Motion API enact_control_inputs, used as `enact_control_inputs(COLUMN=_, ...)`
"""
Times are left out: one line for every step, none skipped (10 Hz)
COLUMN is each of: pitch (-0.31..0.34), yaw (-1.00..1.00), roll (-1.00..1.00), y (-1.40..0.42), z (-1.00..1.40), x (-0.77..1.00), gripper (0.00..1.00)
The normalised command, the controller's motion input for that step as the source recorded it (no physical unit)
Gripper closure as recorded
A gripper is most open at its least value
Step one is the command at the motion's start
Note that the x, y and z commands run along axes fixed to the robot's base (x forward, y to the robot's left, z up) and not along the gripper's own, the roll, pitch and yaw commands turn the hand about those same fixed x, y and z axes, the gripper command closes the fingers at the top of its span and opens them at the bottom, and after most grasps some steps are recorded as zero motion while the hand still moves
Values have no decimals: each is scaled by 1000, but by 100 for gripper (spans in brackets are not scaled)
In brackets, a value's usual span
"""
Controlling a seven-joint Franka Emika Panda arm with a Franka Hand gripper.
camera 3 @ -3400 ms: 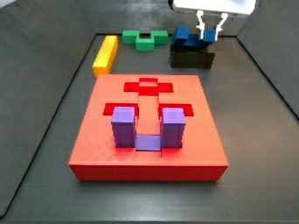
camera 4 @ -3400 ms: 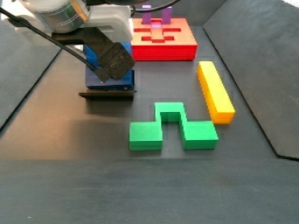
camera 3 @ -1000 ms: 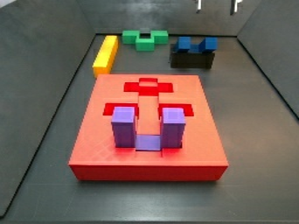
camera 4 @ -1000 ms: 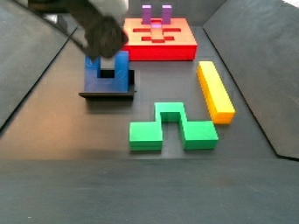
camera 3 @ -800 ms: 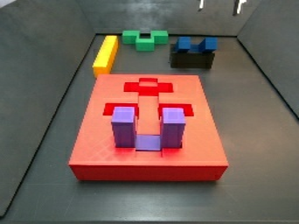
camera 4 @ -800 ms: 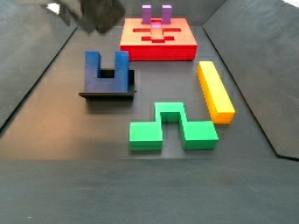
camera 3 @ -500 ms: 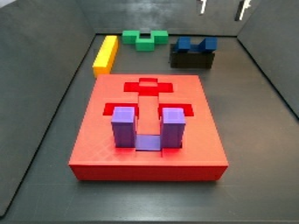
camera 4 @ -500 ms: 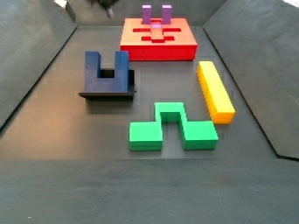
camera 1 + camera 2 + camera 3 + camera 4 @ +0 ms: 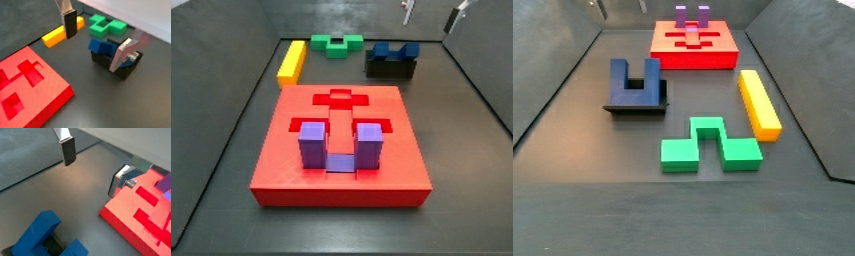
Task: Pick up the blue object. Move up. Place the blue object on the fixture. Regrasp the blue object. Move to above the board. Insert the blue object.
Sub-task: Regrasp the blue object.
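The dark blue U-shaped blue object (image 9: 394, 48) rests on the small dark fixture (image 9: 392, 68) at the back right, with nothing gripping it. Both also show in a side view, the blue object (image 9: 635, 79) on the fixture (image 9: 637, 105). My gripper (image 9: 433, 12) hangs high above them, open and empty. In a wrist view the gripper (image 9: 92, 50) spans the blue object (image 9: 101, 46) and fixture (image 9: 101, 60) far below. In a wrist view the gripper (image 9: 89, 179) is over bare floor beside the blue object (image 9: 41, 234). The red board (image 9: 341, 170) lies in the middle.
A purple U-shaped piece (image 9: 339, 146) stands in the board's near recess. A yellow bar (image 9: 293, 61) and a green notched block (image 9: 338, 44) lie at the back. Grey walls (image 9: 472, 80) ring the dark floor. The board (image 9: 694, 48) holds a cross-shaped recess.
The gripper, shut on the blue object at the fixture earlier, has let go and risen high. The blue object stays on the fixture. Lately the fingers moved sideways.
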Motion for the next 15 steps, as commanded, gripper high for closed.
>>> enact_control_inputs(pitch=151, yaw=-83, roll=1000, y=-417, z=-40, x=0, gripper=0)
enact_control_inputs(pitch=166, yaw=-100, roll=1000, y=-414, z=-49, x=0, gripper=0)
enact_control_inputs(pitch=109, yaw=-117, roll=1000, y=-414, z=-63, x=0, gripper=0)
enact_control_inputs(pitch=103, yaw=-134, roll=1000, y=-400, z=-54, x=31, gripper=0)
enact_control_inputs(pitch=89, yaw=-146, roll=1000, y=-394, z=-74, x=46, gripper=0)
enact_control_inputs(pitch=74, yaw=-177, roll=1000, y=-374, z=-109, x=40, gripper=0)
enact_control_inputs(pitch=111, yaw=-163, roll=1000, y=-337, z=-94, x=83, gripper=0)
enact_control_inputs(pitch=94, yaw=-163, roll=1000, y=-303, z=-157, x=54, gripper=0)
enact_control_inputs(pitch=40, yaw=-186, roll=971, y=-303, z=-186, x=40, gripper=0)
enact_control_inputs(pitch=23, yaw=-189, roll=929, y=-286, z=-189, x=74, gripper=0)
enact_control_inputs(pitch=0, yaw=-191, roll=923, y=-277, z=-209, x=37, gripper=0)
enact_control_inputs(pitch=0, yaw=-197, roll=994, y=-277, z=-286, x=0, gripper=0)
enact_control_inputs(pitch=0, yaw=-197, roll=946, y=-283, z=-260, x=17, gripper=0)
enact_control_inputs(pitch=0, yaw=-123, roll=620, y=-231, z=-111, x=43, gripper=0)
enact_control_inputs(pitch=0, yaw=0, roll=29, y=0, z=0, x=-3, gripper=0)
